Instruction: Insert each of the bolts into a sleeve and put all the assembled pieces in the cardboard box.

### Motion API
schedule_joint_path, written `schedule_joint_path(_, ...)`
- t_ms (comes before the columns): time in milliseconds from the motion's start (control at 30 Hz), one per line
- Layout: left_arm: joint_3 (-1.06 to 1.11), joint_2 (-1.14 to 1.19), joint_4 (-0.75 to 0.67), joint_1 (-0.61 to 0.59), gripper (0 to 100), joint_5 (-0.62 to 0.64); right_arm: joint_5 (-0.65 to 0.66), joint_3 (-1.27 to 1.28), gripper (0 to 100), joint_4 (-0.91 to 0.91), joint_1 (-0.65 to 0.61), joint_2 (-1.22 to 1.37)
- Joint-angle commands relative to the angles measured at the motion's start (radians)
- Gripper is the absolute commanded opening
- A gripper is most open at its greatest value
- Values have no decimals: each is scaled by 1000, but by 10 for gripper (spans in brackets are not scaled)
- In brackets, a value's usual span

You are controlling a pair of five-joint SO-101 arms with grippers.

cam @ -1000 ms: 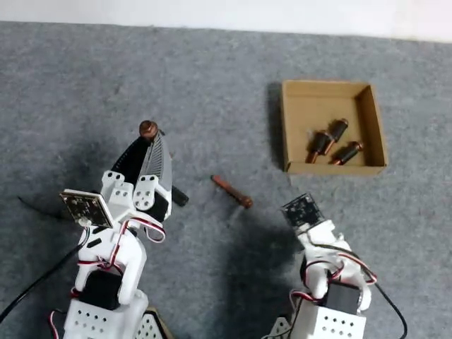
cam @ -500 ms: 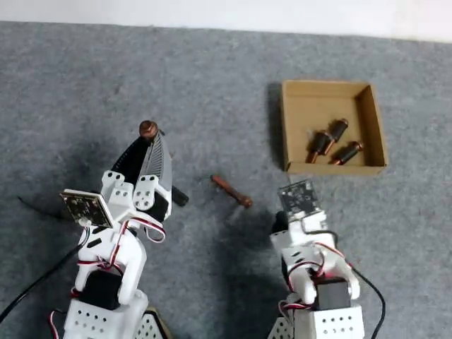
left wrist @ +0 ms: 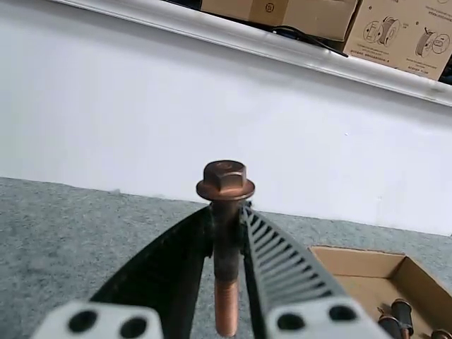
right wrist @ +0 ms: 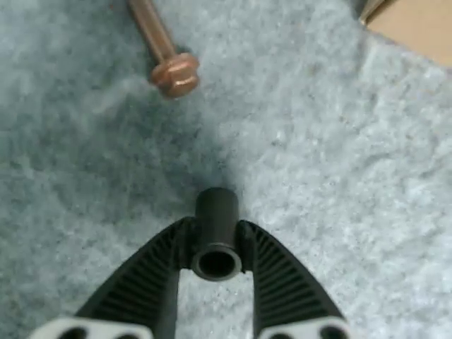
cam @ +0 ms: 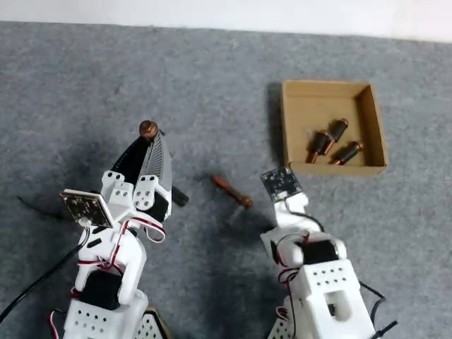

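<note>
Two grips: left pincer [left wrist: 227, 215] clamps a bolt [left wrist: 225, 182] upright, right pincer [right wrist: 215, 232] a sleeve [right wrist: 215, 209].

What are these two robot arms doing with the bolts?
They are fitting bolts into sleeves. The left gripper holds a bolt upright, head up. The right gripper holds a black sleeve near a loose bolt lying on the grey mat. Three finished pieces lie in the cardboard box.

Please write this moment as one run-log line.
left jaws: grip bolt | right jaws: grip sleeve | second bolt: loose | box: three pieces
</note>
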Motion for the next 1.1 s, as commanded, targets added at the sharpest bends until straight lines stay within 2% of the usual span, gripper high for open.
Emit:
schedule_joint_path(0, -10, -1, -23, -10, 11, 6, -3, -39, 9, -27, -5, 54)
schedule_joint_path(133, -10, -1, -23, -10, 11, 6, 0, -33, 9, -16, -5, 54)
schedule_joint_path(300, -10, -1, -23, -10, 11, 6, 92, -24, 9, 67, -5, 62)
schedule_joint_path(567, -10, 1, -23, -10, 11, 6, 117, 58, 10, 41, 35, 62)
schedule_joint_path(733, -10, 4, -23, -10, 11, 6, 338, 64, 10, 145, 47, 62)
schedule_joint_path(933, -10, 1, -23, -10, 11, 6, 342, 58, 10, 143, 147, 62)
schedule_joint_path(1067, -10, 2, -23, -10, 11, 6, 339, 58, 10, 139, 150, 61)
